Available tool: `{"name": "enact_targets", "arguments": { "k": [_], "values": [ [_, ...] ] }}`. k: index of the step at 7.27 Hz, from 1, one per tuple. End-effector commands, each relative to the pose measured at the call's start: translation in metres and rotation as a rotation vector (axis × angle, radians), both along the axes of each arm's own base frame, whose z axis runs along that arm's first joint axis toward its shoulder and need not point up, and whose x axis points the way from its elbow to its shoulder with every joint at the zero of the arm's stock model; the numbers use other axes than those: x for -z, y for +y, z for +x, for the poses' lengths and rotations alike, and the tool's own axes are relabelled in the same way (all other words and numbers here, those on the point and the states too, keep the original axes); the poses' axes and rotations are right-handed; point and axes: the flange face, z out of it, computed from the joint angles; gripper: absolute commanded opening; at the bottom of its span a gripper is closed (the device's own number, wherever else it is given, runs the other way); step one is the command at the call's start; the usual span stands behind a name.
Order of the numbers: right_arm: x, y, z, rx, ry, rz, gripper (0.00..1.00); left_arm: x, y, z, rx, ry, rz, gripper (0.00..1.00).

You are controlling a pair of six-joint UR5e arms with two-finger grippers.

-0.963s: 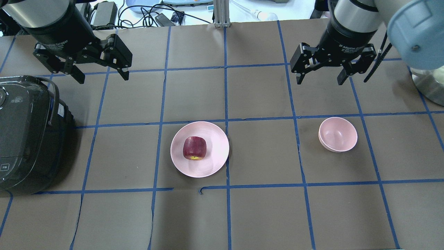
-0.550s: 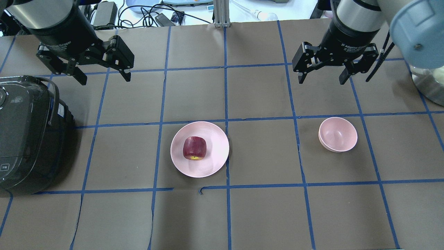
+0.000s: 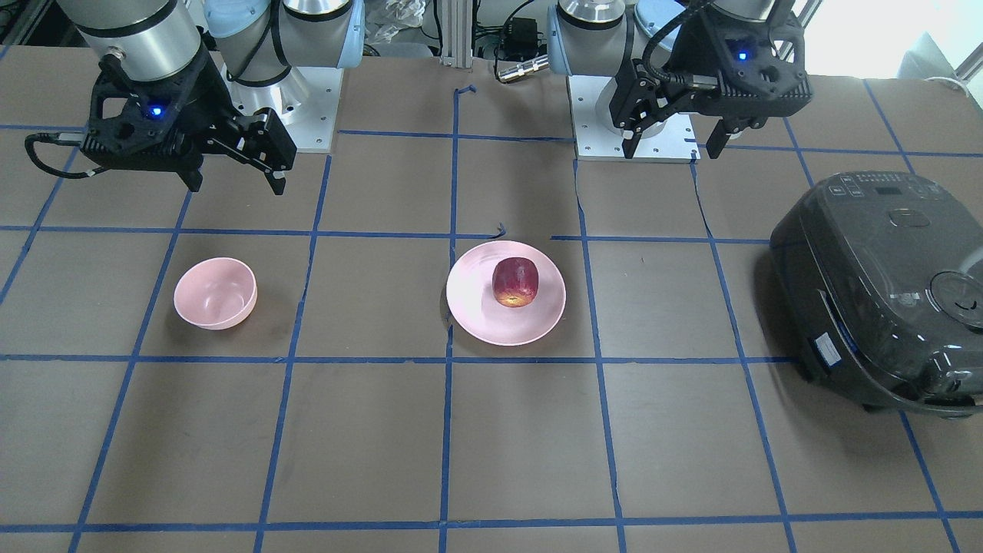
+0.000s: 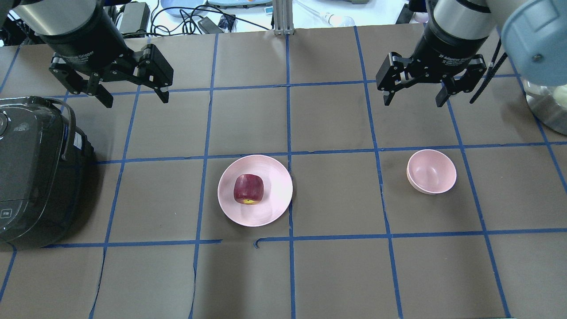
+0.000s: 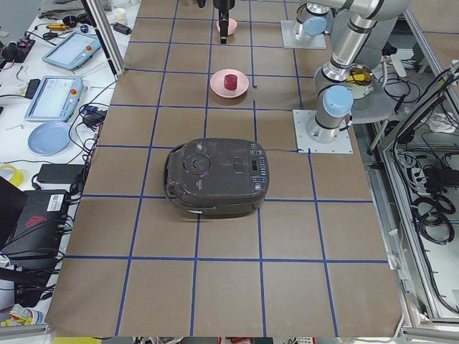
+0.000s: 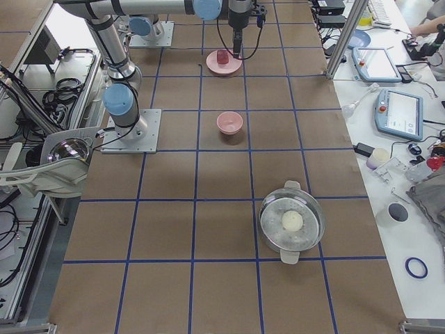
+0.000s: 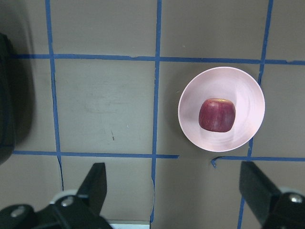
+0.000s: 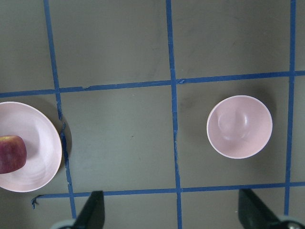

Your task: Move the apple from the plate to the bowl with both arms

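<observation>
Grippers drifted slightly | left gripper (image 4: 136, 101) wide, right gripper (image 4: 413, 103) wide | apple (image 4: 249, 189) inside plate (image 4: 274, 177) rim | bowl (image 4: 432, 171) well apart

The apple (image 4: 249, 188) is dark red with a yellow patch. The plate (image 4: 277, 186) and bowl (image 4: 432, 172) are pale pink (the same shade). The table (image 4: 336, 274) is brown, gridded in blue tape. The cooker (image 4: 31, 177) is glossy dark grey.

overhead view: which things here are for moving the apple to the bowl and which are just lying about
For the job: apple, plate, bowl, left end effector and right end effector, both open.

Just lying about: black cooker, lidded metal pot.
</observation>
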Motion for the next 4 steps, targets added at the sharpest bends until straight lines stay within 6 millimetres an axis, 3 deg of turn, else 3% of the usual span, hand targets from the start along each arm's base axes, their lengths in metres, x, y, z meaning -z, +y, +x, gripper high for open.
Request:
{"name": "enact_targets", "arguments": {
  "k": [1,2,4],
  "values": [
    [0.001,-0.004,-0.019,0.030,0.000,0.008,1.00,0.001,0.001,0.001,-0.001,-0.001,0.003,1.00],
    [0.002,-0.006,-0.030,0.053,0.000,0.010,1.00,0.003,0.000,0.000,0.001,-0.003,0.006,1.00],
    [0.010,-0.018,-0.072,0.103,-0.005,0.018,1.00,0.017,-0.009,-0.006,-0.028,0.003,0.031,1.00]
  ]
}}
